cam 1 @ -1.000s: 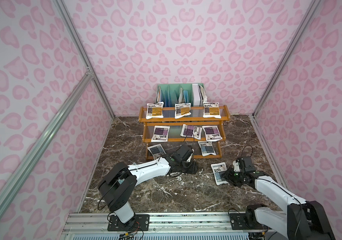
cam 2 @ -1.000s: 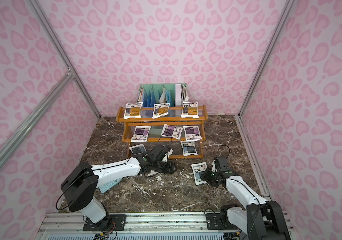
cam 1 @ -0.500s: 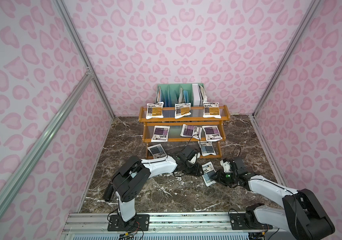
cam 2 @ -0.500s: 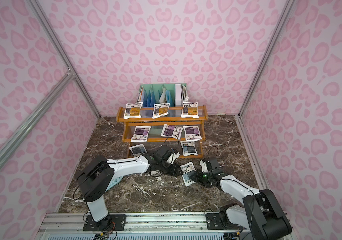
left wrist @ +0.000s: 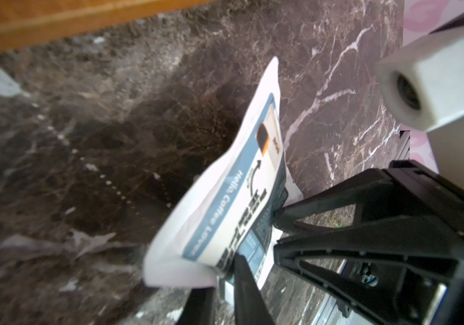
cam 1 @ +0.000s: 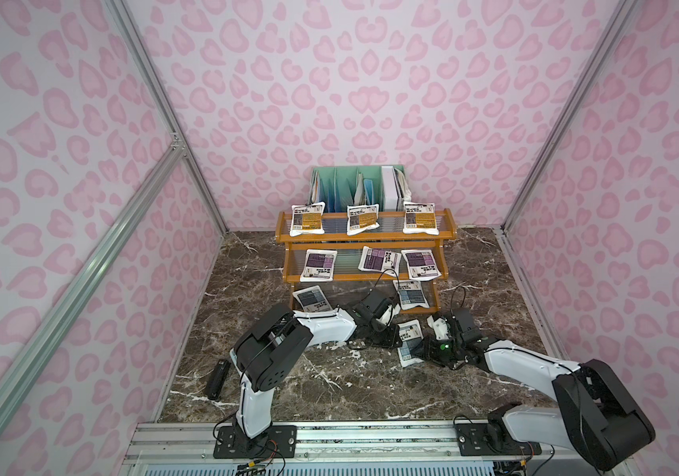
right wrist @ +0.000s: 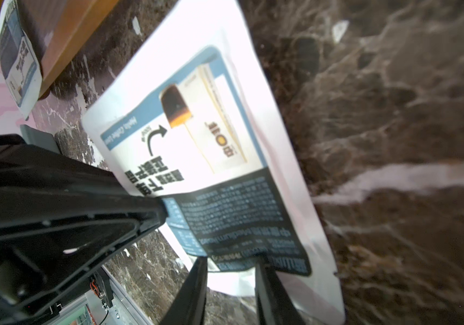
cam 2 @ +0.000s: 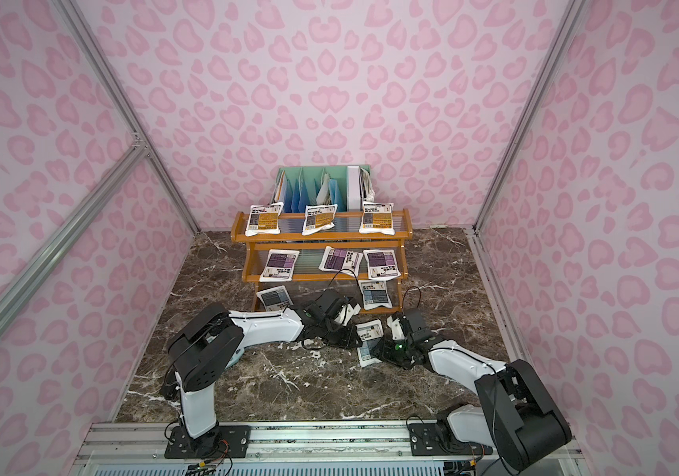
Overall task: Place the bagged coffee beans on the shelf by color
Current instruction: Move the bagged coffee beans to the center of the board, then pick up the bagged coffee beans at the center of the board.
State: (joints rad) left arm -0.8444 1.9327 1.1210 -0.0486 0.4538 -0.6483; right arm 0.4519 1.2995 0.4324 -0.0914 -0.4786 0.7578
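The grey-blue pouch, marked "Hello, Coffee Lover", is held tilted just before the shelf's front edge, pinched at once by the left gripper and right gripper, with bare marble table toward the near edge.

Top views: pair, side by side, high over the front rail, facing down and inward to the back wall; distant; both cover the whole floor. Wrist views: pair, close, low, sharing one pouch.
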